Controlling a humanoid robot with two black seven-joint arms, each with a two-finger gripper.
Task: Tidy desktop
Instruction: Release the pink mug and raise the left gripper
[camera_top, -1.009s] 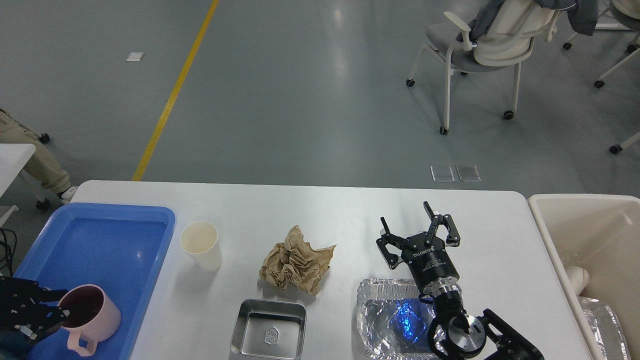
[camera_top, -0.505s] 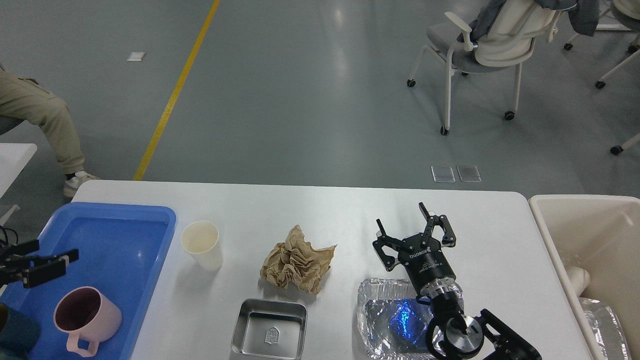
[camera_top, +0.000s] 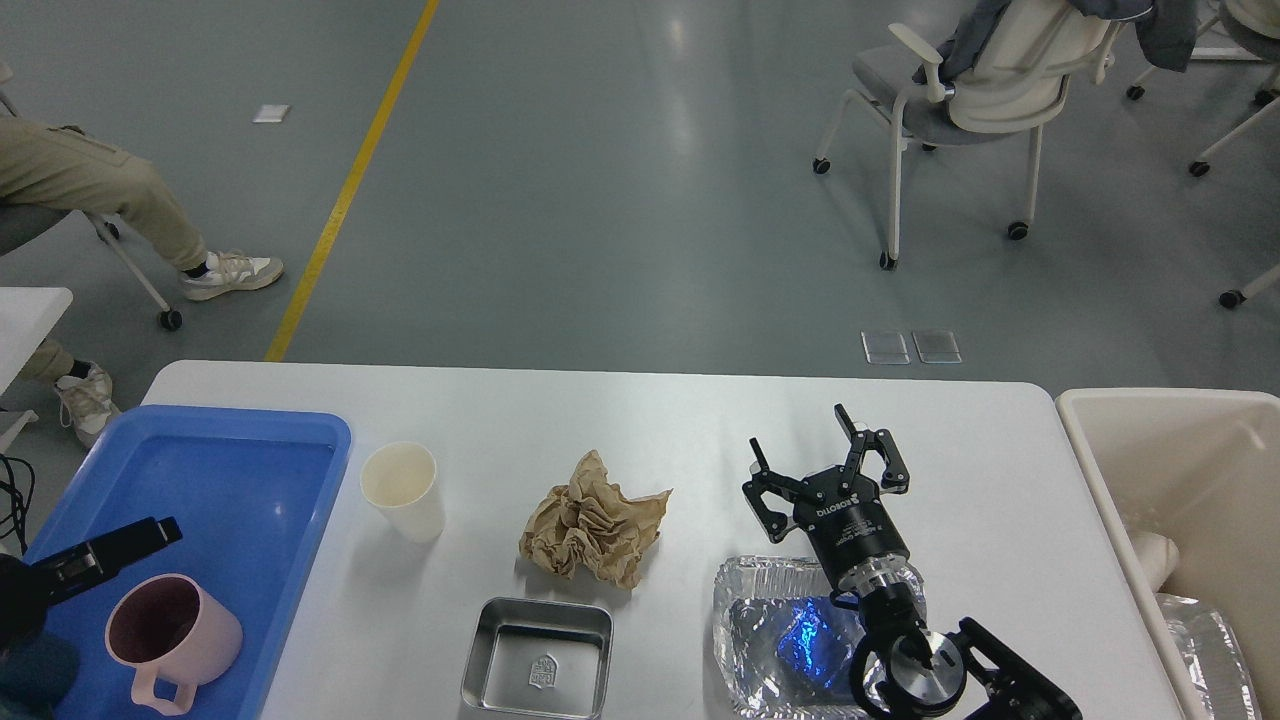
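The white desktop (camera_top: 640, 410) carries a white paper cup (camera_top: 402, 490), a crumpled brown paper (camera_top: 592, 520), a square metal tin (camera_top: 538, 657) and a foil tray (camera_top: 775, 640) lit blue inside. My right gripper (camera_top: 796, 427) is open and empty, just beyond the foil tray's far rim, fingers pointing away from me. My left gripper (camera_top: 105, 555) hangs at the lower left over the blue tray (camera_top: 230, 470), just left of and above a pink mug (camera_top: 172, 632) that stands in the tray. It shows as one dark bar, so I cannot tell its fingers apart.
A cream bin (camera_top: 1170, 420) stands at the right end of the table, holding foil and a white object. A seated person's legs (camera_top: 120, 200) are at the far left. A white chair (camera_top: 980, 90) stands on the floor behind.
My left gripper let go of the pink mug, lifted and drew back to the left; the mug stays in the blue tray. My right gripper shifted slightly left. The person's legs moved.
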